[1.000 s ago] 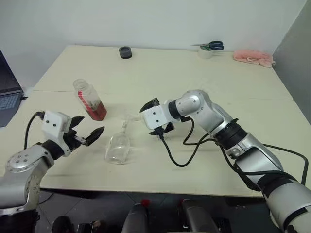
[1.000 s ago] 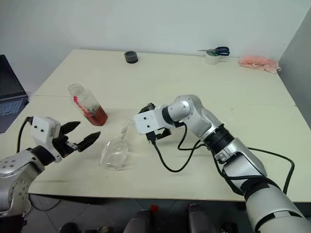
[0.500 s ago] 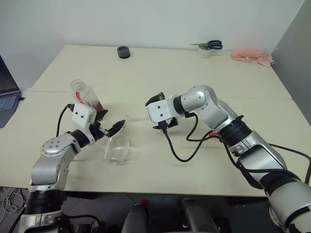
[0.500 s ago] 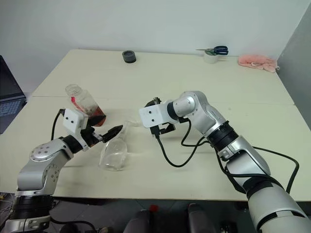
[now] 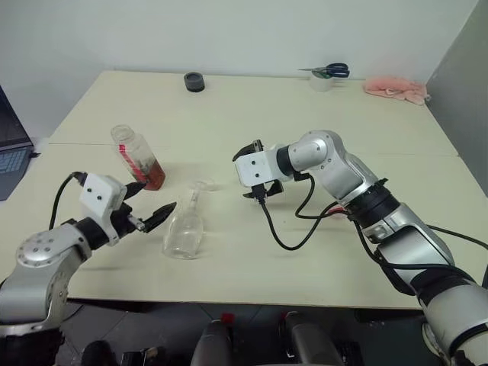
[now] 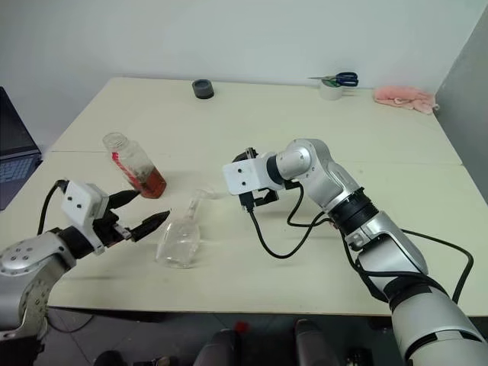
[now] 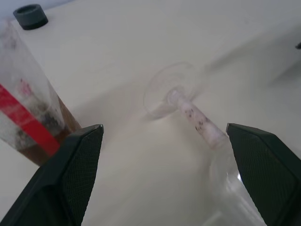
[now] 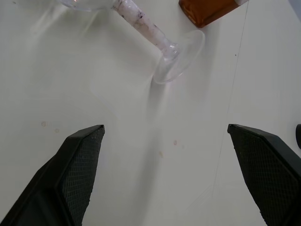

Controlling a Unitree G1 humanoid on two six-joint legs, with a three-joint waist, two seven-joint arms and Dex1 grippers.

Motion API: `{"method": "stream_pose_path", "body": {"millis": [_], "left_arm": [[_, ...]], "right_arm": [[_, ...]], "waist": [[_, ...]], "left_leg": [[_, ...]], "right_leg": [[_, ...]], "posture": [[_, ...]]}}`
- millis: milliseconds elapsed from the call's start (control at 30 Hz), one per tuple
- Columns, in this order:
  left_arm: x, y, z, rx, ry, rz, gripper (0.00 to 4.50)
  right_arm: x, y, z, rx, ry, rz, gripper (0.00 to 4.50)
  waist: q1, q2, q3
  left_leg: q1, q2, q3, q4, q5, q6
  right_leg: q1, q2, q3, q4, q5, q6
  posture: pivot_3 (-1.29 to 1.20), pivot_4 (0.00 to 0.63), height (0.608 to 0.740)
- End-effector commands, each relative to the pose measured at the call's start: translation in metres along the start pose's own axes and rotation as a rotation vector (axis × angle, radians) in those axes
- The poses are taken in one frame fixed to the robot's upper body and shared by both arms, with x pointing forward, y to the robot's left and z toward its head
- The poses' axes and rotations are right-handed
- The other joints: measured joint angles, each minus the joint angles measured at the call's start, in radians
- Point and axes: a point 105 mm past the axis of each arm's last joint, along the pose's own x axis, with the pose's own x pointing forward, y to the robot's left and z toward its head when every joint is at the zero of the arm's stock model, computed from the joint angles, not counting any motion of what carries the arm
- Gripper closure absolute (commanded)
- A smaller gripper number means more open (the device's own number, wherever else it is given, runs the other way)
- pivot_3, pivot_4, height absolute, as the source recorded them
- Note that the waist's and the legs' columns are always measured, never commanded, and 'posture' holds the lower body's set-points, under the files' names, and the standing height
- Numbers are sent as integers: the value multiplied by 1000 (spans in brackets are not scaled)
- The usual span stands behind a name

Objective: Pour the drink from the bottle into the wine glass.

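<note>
The wine glass point(image 5: 185, 227) lies on its side on the table point(image 5: 252, 130), bowl toward the near edge, foot pointing away. The bottle point(image 5: 139, 157) stands uncapped just beyond it to the left, with the drink point(image 5: 151, 176) filling its lower part. The left gripper point(image 5: 152, 210) hovers beside the glass bowl, fingers spread apart and holding nothing. The right gripper point(image 5: 258, 192) hangs near the foot of the glass, on its right, fingers also apart and empty. Scissors point(image 5: 329, 72) and a pink cloth point(image 5: 395, 89) lie at the far edge
</note>
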Motion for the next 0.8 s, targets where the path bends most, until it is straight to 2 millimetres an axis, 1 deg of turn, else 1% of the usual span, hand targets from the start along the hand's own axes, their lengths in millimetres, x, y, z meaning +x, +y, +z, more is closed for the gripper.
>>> {"method": "stream_pose_path", "body": {"millis": [33, 133, 267, 333, 567, 667, 800], "left_arm": [[-8, 5, 5, 42, -4, 45, 0], [-5, -1, -7, 45, 33, 40, 0], [4, -3, -10, 29, 18, 60, 0], [9, -8, -12, 41, 21, 47, 0], [32, -29, -4, 19, -35, -16, 0], [33, -28, -1, 16, -43, -15, 0], [30, -21, 2, 21, -43, -6, 0]], "right_arm": [[-8, -12, 10, -35, -21, -44, 42], [-6, -11, 11, -40, -26, -36, 42], [-5, -9, 13, -40, -33, -30, 42], [-5, -9, 13, -40, -34, -28, 42], [-6, -9, 13, -40, -30, -30, 42], [-7, -10, 13, -42, -30, -31, 42], [-10, -2, 12, -67, -23, 8, 42]], "waist": [[0, 0, 0], [0, 0, 0], [1, 0, 0], [1, 0, 0], [1, 0, 0], [1, 0, 0], [1, 0, 0]], "left_leg": [[0, 0, 0, 0, 0, 0], [0, 1, -1, 0, 0, 0], [0, 0, 0, 0, 0, 0], [0, 0, 0, 0, 0, 0], [0, 0, 0, 0, 0, 0], [0, 0, 0, 0, 0, 0], [0, 0, 0, 0, 0, 0]], "right_leg": [[0, 0, 0, 0, 0, 0], [0, 0, 0, 0, 0, 0], [0, 0, 0, 0, 0, 0], [0, 0, 0, 0, 0, 0], [0, 0, 0, 0, 0, 0], [0, 0, 0, 0, 0, 0], [0, 0, 0, 0, 0, 0]], "posture": [[0, 150, 740], [0, 150, 740], [0, 150, 740], [0, 150, 740], [0, 150, 740], [0, 150, 740], [0, 150, 740]]}}
